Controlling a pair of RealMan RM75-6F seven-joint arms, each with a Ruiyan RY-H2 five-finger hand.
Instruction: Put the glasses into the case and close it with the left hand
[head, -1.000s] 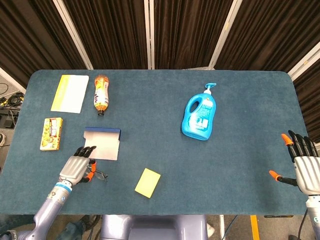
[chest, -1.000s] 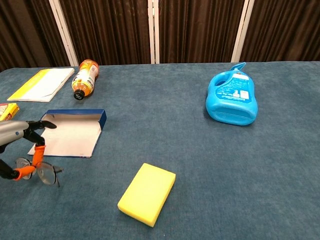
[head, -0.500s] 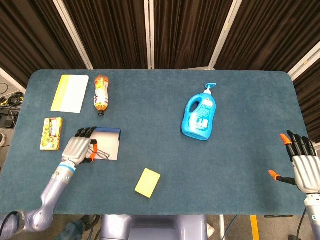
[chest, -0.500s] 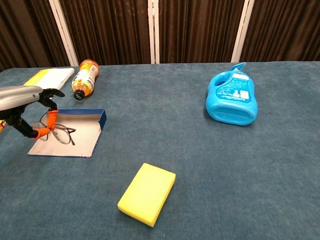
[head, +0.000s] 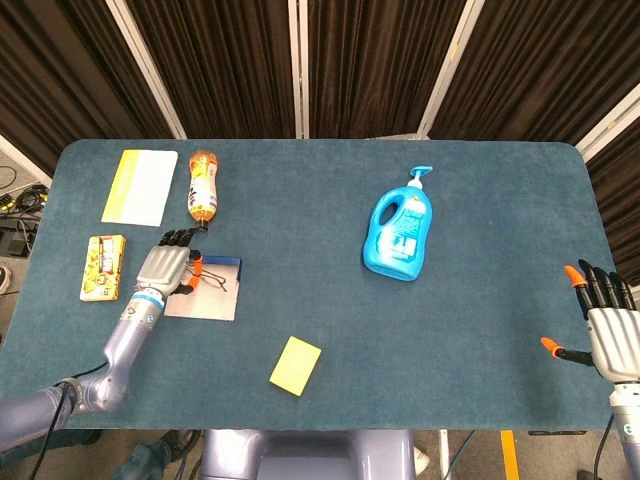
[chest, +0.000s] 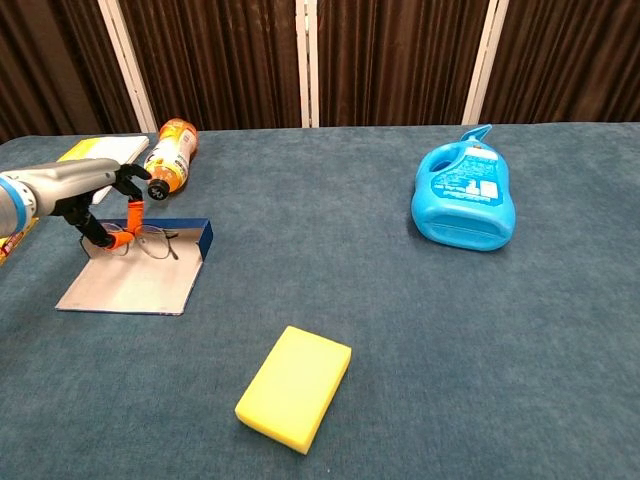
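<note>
One left robot hand (chest: 100, 195) pinches the glasses (chest: 150, 241) above the open case (chest: 140, 280) near the worktop's (head: 480, 330) left edge; the right robot hand (head: 610, 320) rests wide, fingers spread.

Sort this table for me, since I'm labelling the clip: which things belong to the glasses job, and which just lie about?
Job: glasses, pinched by the left hand over the open case.

Lying about: orange bottle, blue detergent bottle, yellow sponge, yellow booklet, snack box. Right hand idle, open.
</note>
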